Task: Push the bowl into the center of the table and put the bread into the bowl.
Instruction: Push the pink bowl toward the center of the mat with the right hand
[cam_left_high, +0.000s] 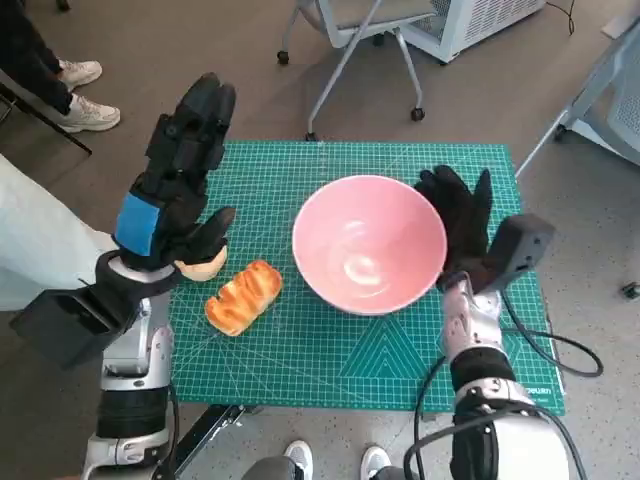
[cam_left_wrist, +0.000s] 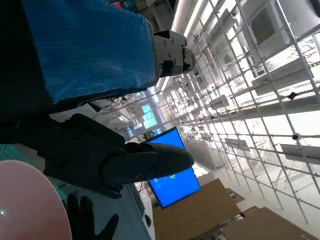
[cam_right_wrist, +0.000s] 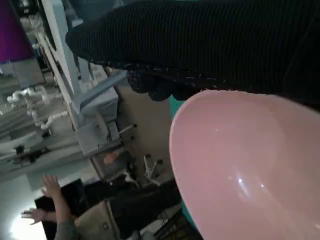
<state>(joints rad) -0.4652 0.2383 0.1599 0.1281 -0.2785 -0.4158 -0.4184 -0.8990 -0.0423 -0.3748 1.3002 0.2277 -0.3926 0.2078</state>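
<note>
On the counter: pink bowl (cam_left_high: 369, 243) near centre, bread loaf (cam_left_high: 243, 296) just left of it.
Left hand (cam_left_high: 177, 180): spread, empty, above bread.
Right hand (cam_left_high: 461, 221): fingers apart, against bowl's right rim.
Risk: further pushing could shove bowl onto bread.

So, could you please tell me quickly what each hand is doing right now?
Left hand: open, holding nothing, raised above the bread.
Right hand: open, against the bowl.

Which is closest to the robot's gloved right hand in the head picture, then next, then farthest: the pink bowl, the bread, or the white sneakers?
1. Pink bowl, right beside the right hand.
2. Bread, across the bowl, on the mat's left.
3. White sneakers, on the floor, far upper left.
</note>
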